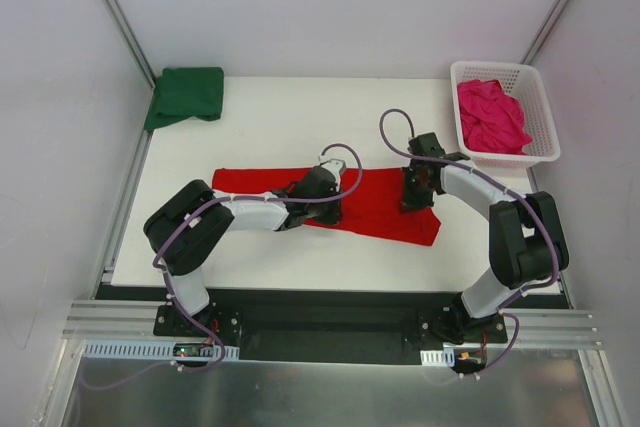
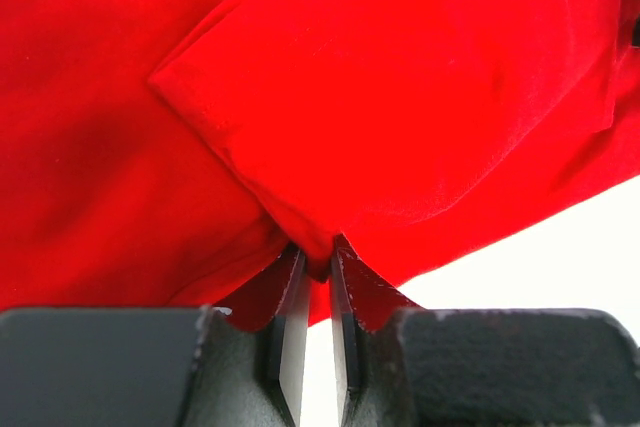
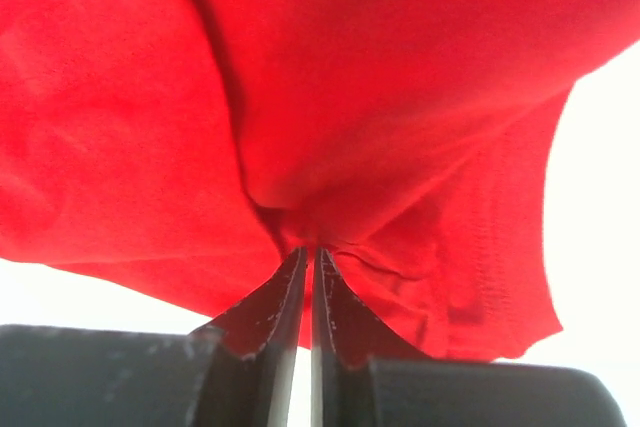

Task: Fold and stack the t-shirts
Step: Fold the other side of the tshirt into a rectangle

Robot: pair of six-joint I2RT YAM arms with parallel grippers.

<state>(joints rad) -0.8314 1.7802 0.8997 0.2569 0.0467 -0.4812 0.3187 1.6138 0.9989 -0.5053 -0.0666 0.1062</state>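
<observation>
red t-shirt [image 1: 380, 215] light, limp | left gripper [image 2: 318, 269] pinching its 6 o'clock fold | right gripper [image 3: 310, 253] pinching 3 o'clock hem

We see two arms of one build. The left arm [image 1: 200, 227] is made of chunky black joint housings with a rounded white shell [image 1: 255, 212] along the forearm. The right arm [image 1: 520, 237] matches it, with white shells between black joints. A thin grey-purple cable [image 1: 382, 129] loops along each arm, and each stands on a black base plate [image 1: 190, 322]. The left pincer [image 2: 318, 265] and the right pincer [image 3: 311, 257] show us grainy black finger blocks tapering to thin blades with pale inner faces.
</observation>
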